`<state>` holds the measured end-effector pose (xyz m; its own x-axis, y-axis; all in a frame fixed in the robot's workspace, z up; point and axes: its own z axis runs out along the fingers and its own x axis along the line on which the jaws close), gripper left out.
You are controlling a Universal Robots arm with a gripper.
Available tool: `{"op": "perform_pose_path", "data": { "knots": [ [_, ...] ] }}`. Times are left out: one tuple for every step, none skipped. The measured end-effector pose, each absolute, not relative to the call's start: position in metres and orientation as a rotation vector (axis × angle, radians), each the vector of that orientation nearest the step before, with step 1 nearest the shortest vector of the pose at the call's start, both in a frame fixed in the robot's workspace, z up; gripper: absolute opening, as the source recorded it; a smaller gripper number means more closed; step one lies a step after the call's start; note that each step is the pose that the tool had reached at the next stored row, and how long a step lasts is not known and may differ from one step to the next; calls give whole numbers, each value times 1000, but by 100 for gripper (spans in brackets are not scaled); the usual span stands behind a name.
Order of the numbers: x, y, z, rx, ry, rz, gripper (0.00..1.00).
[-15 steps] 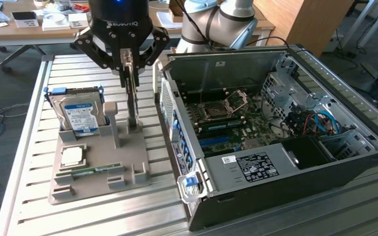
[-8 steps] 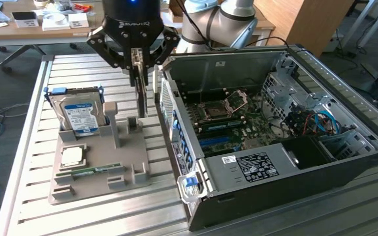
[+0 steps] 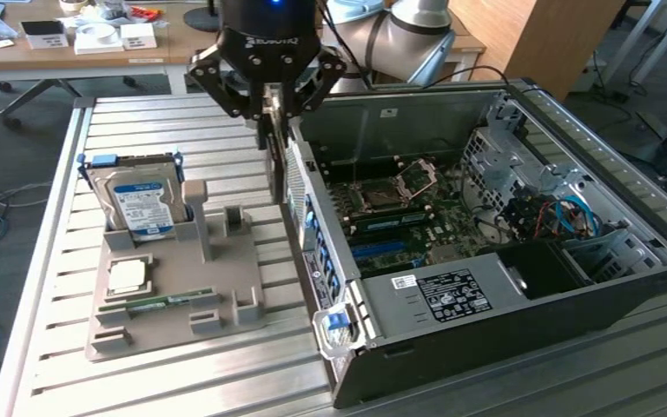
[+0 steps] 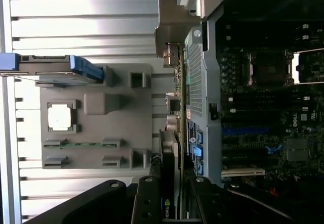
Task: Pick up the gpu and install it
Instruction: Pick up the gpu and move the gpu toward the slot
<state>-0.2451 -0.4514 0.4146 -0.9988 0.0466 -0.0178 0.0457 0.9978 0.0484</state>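
Note:
My gripper [image 3: 271, 106] hangs over the gap between the grey parts holder and the open computer case, shut on the gpu [image 3: 274, 165]. The card hangs edge-on, straight down from the fingers, just outside the case's rear wall [image 3: 310, 217]. In the wrist view the gpu [image 4: 169, 153] runs from between my black fingers [image 4: 147, 204] along that wall, with its silver bracket [image 4: 172, 27] at the far end. The motherboard [image 3: 415, 217] lies bare inside the case, with its blue slot [image 4: 245, 131] showing in the wrist view.
The grey holder [image 3: 171, 326] on the slatted metal table carries an upright hard drive [image 3: 136, 204], a CPU [image 3: 128, 276] and a green memory stick [image 3: 166, 302]. The case [image 3: 611, 261] takes up the exterior view's right. A wooden desk with small items [image 3: 90, 39] stands behind.

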Motion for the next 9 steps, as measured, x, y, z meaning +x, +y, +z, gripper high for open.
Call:
{"op": "perform_pose_path", "data": {
  "knots": [
    [-242,-451,415,72,3121,76,27],
    [-238,-451,415,72,3121,77,27],
    [-234,-451,415,72,3121,77,27],
    [-230,-451,415,72,3121,78,27],
    [-226,-451,415,72,3121,79,27],
    [-222,-451,415,72,3121,80,27],
    [-218,-451,415,72,3121,81,27],
    [-214,-451,415,72,3121,81,27],
    [-210,-451,415,72,3121,82,27]
  ]
}}
